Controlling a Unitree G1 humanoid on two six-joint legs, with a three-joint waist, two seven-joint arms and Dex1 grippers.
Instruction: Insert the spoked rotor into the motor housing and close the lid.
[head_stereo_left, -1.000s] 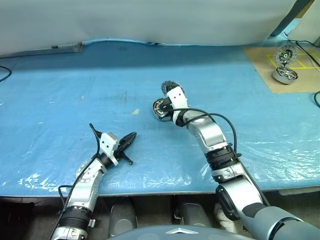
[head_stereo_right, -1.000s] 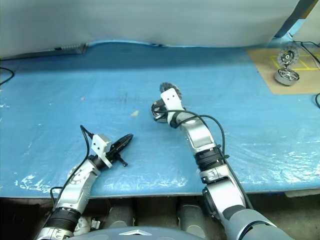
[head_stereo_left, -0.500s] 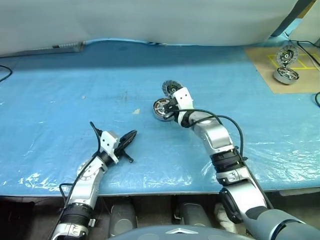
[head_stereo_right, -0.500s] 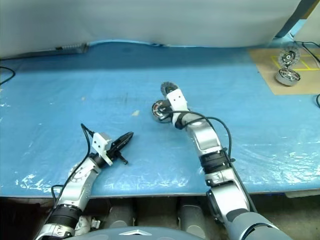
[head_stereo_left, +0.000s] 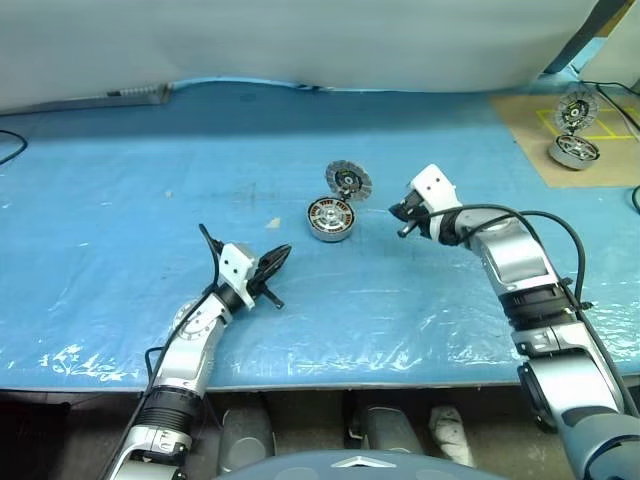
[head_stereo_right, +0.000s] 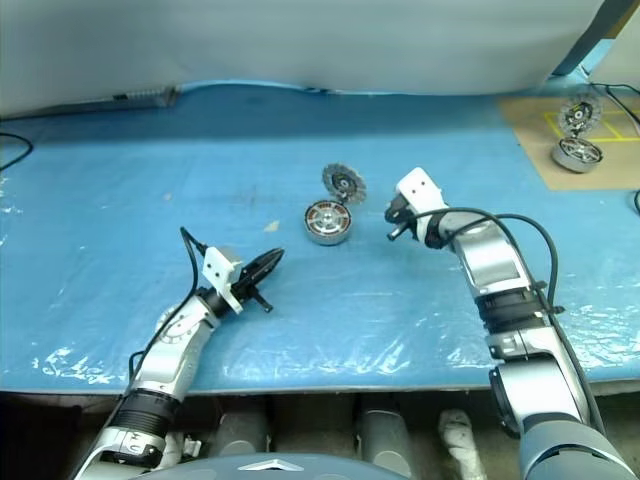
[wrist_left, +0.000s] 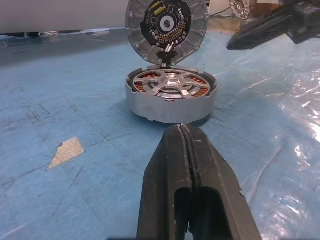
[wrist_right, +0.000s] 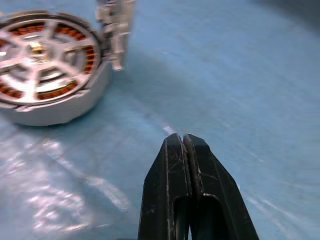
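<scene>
The motor housing (head_stereo_left: 331, 219) sits mid-table on the blue sheet, copper windings showing inside its silver wall (wrist_left: 170, 107). The spoked rotor (wrist_left: 171, 82) lies inside it, silver spokes and hub facing up. The lid (head_stereo_left: 347, 181) stands upright on the housing's far edge, its dark inner face (wrist_left: 166, 25) turned toward me. My left gripper (head_stereo_left: 283, 254) is shut and empty, on the near left of the housing and pointing at it. My right gripper (head_stereo_left: 396, 211) is shut and empty too, hovering a short way to the right of the housing.
A brown board (head_stereo_left: 535, 140) at the back right carries a second motor (head_stereo_left: 572, 150) and an upright disc (head_stereo_left: 574, 108). A small pale scrap (head_stereo_left: 271, 223) lies left of the housing. Cables run at the far right and far left edges.
My right gripper has pulled away from the housing and swung to the right, leaving housing and upright lid uncovered. My left gripper has shifted a little to the right, toward the housing.
</scene>
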